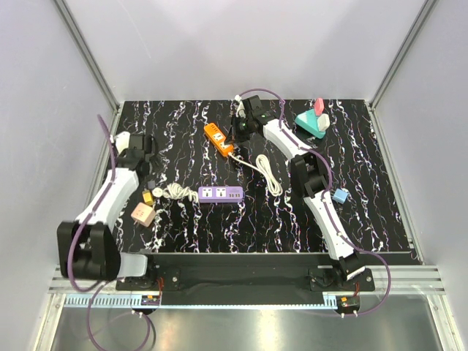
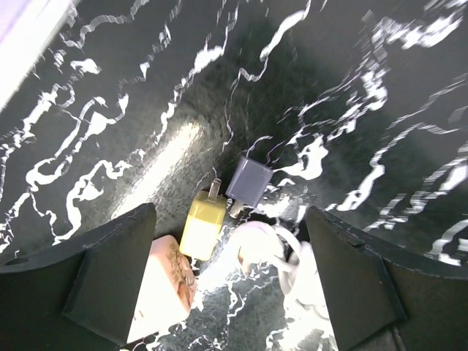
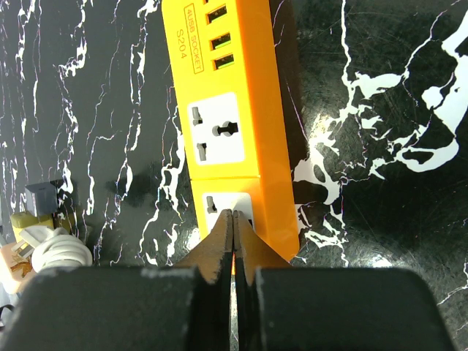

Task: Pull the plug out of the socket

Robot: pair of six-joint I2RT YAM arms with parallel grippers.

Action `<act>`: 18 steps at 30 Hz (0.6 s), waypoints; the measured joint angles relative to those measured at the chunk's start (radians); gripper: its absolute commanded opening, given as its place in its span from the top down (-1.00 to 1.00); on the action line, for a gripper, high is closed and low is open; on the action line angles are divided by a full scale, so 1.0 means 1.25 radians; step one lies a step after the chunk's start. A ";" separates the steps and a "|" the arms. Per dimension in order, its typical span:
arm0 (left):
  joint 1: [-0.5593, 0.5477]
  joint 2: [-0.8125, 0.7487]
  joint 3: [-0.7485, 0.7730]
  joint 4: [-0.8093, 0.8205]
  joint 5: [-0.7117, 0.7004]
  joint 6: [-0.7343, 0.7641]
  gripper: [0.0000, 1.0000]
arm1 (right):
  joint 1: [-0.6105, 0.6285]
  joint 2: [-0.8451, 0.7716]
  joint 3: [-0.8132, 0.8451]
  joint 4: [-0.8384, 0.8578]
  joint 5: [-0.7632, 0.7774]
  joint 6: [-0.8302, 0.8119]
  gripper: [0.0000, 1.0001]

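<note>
2 pwr strips, 2 white cords, 2 arms.

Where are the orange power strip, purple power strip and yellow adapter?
orange power strip (image 3: 216,130): right wrist view, upper socket face.
purple power strip (image 1: 221,194): top external view, middle of body.
yellow adapter (image 2: 202,227): left wrist view, body.

The right arm reaches far forward with its elbow bent. Its end effector is pinched closed, fingertips together over the near end of the orange power strip. The left arm stretches well left of that strip, its end effector spread wide and angled downward.
</note>
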 measured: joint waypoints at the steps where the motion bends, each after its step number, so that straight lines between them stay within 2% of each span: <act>1: 0.000 -0.029 -0.005 0.001 -0.001 -0.001 -0.80 | 0.000 0.000 0.000 0.000 0.000 0.000 1.00; 6: -0.030 -0.153 -0.045 0.031 0.022 0.013 -0.80 | 0.000 0.000 0.002 -0.002 0.002 -0.001 0.96; 11: -0.114 -0.204 -0.098 0.067 0.069 0.026 -0.80 | 0.006 -0.007 0.002 -0.007 0.029 -0.012 0.85; 15: -0.174 -0.233 -0.138 0.072 0.107 0.029 -0.80 | 0.018 -0.021 -0.002 -0.014 0.085 -0.027 0.48; 16: -0.181 -0.251 -0.148 0.071 0.117 0.029 -0.81 | 0.019 -0.023 -0.002 -0.016 0.090 -0.029 0.24; 18: -0.186 -0.295 -0.163 0.070 0.135 0.029 -0.83 | 0.021 -0.030 -0.002 -0.022 0.094 -0.029 0.04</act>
